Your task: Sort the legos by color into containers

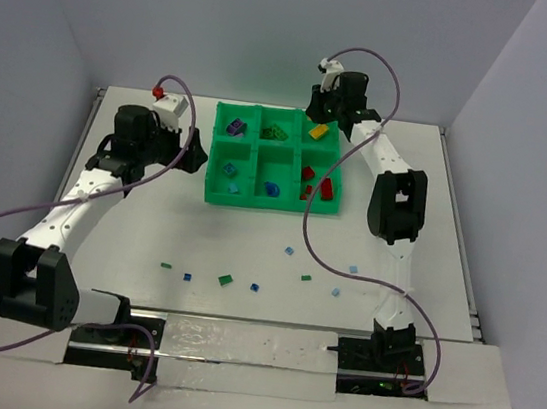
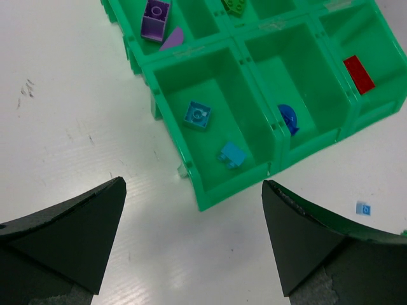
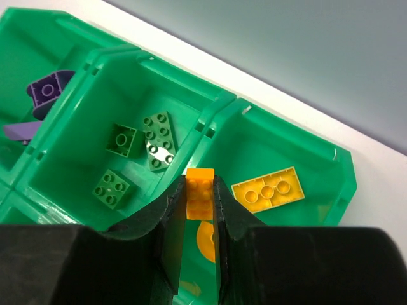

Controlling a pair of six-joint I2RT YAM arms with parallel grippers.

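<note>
The green tray (image 1: 252,201) has six compartments. My right gripper (image 3: 200,190) is shut on an orange brick (image 3: 200,194) and holds it over the far right compartment, where a yellow plate (image 3: 268,189) and a yellow round piece (image 3: 206,240) lie. In the top view it (image 1: 329,106) hovers above that corner. Green bricks (image 3: 158,140) fill the far middle compartment, purple pieces (image 2: 156,20) the far left. My left gripper (image 2: 194,210) is open and empty above the table, just off the tray's near left corner (image 2: 205,202). Light blue bricks (image 2: 198,115), a blue piece (image 2: 289,118) and red bricks (image 2: 358,73) lie in the near row.
Several small loose bricks lie on the white table in front of the tray: green (image 1: 226,280), blue (image 1: 186,277), light blue (image 1: 353,269) and others. A light blue one (image 2: 364,208) shows by my left gripper. Walls close the table behind and on both sides.
</note>
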